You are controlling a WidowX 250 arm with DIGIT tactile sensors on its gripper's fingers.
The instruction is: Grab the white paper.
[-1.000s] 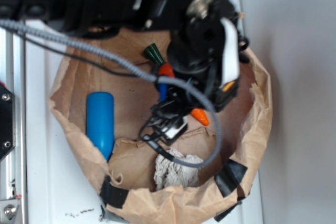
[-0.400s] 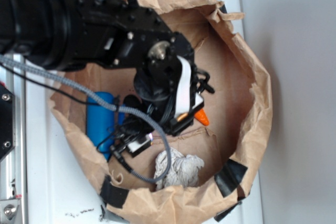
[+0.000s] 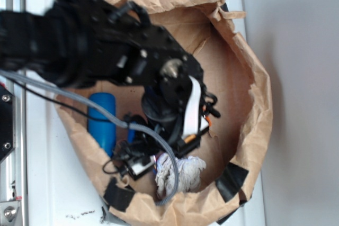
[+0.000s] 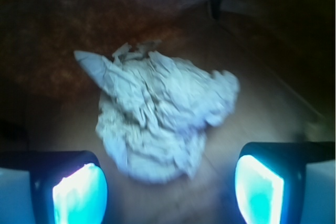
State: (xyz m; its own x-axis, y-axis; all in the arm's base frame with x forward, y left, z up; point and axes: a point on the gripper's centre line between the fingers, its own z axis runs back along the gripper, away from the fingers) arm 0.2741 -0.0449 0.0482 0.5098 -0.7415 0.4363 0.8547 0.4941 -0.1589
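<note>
On the far left, close beside the gripper (image 4: 168, 182), a blue tube (image 3: 101, 121) lies flat on the floor of the big brown bag (image 3: 254, 130). It is not part of the job, so it just sits there out of the way.

Next comes the black arm (image 3: 106, 51). It reaches down into the bag from above, because the bag has tall walls and the top is the only way in. A gray cable (image 3: 153, 146) hangs off it and loops down toward the bottom.

The gripper is wide open. In the wrist view its two fingers (image 4: 79, 192) stand apart at the bottom corners, with lots of room between them. I think it is open like that so the whole wad can fit in.

The white paper (image 4: 157, 114) is a wrinkly wad lying on the bag floor, just ahead of the gripper and between the lines of the two fingers. Nothing is touching it yet. In the outside view the white paper (image 3: 183, 170) sits near the bag wall, right next to the gripper's tip.

To the right of the gripper the bag floor is bare. A bit of orange (image 3: 210, 121) peeks out from behind the arm; I cannot tell what it is.
</note>
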